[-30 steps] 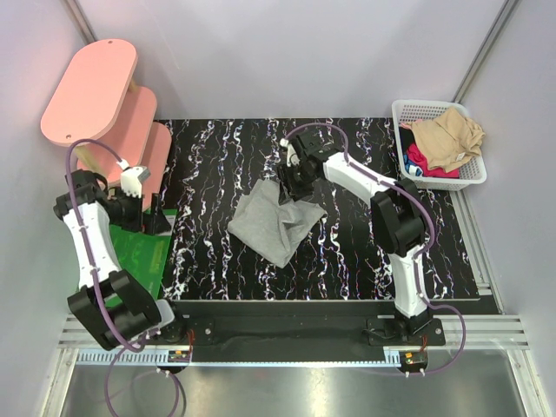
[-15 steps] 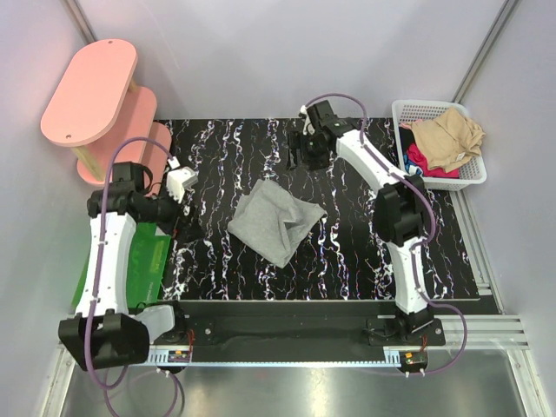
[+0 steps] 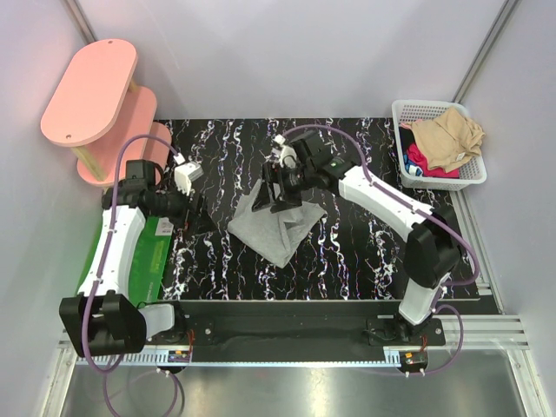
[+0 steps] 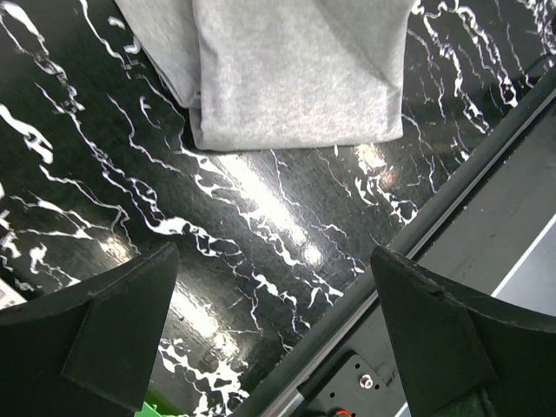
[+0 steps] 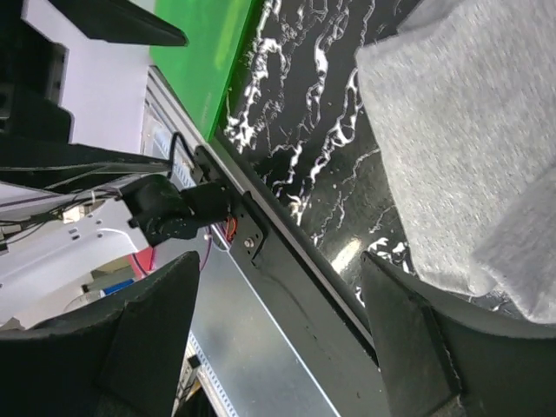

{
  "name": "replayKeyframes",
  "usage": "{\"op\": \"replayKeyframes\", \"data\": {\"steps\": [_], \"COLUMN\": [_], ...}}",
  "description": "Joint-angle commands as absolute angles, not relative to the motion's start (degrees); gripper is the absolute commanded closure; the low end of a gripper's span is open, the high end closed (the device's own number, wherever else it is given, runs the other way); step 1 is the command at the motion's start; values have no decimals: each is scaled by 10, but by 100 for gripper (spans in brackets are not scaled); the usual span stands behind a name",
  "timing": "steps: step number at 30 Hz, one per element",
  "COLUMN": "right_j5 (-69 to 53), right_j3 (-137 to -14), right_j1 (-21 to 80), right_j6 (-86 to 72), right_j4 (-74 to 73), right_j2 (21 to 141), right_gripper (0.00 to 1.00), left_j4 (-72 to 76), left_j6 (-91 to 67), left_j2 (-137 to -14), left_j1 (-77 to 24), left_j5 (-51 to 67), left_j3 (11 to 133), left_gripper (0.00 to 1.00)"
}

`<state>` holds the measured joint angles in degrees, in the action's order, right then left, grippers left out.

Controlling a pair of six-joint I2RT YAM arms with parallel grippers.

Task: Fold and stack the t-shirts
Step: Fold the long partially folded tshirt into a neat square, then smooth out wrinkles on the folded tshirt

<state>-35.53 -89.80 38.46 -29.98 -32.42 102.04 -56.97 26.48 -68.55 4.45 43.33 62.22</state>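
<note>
Step in hand: folding the grey t-shirt (image 3: pixel 276 224); judged part-way, since the cloth is doubled over but skewed and uneven.
Where the shirt lies: mid-table (image 3: pixel 365 252), flat, well apart from the green mat (image 3: pixel 143 261) on the left and the white basket (image 3: pixel 398 109) at the far right corner.
Its set: a diamond to the table edges, one corner pointing at the near rail; the long axis cannot be told for sure, though it seems to run from far left to near right.
Right gripper (image 3: pixel 271 193): fingers spread wide with nothing between them, over the shirt's far-left corner; its wrist view shows grey cloth off to the right.
Left gripper (image 3: pixel 198 217): fingers likewise spread and bare, over bare table just left of the shirt; its wrist view shows a straight folded edge ahead, facing it.
Nearer arm: the right, already above the cloth; the left needs a short reach to its right.
Next move, judged: each claw takes one end of the far-left side.
Still waiting: the tan shirt (image 3: pixel 447 137) and red shirt (image 3: pixel 417 161), heaped in the basket.
</note>
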Motion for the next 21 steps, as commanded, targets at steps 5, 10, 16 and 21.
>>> {"op": "replayKeyframes", "data": {"steps": [5,10,16,21], "right_j5": [-374,-385,-394,-393], "right_j3": [-824,-811,-813,-837], "right_j1": [353,302,255,239], "right_j6": [-324,-313,-287,-276], "right_j4": [-276,-278,-286,-290], "right_j2": [1051,1075,1107,1165], "right_gripper": [19,19,19,19], "left_j4": [-546,-548,-547,-544], "left_j6": [258,250,244,236], "left_j2": [-674,-674,-678,-690], "left_j1": [17,4,-23,-40], "left_j5": [411,405,397,397], "left_j3": [623,637,640,642], "left_gripper": [1,1,1,1]}}
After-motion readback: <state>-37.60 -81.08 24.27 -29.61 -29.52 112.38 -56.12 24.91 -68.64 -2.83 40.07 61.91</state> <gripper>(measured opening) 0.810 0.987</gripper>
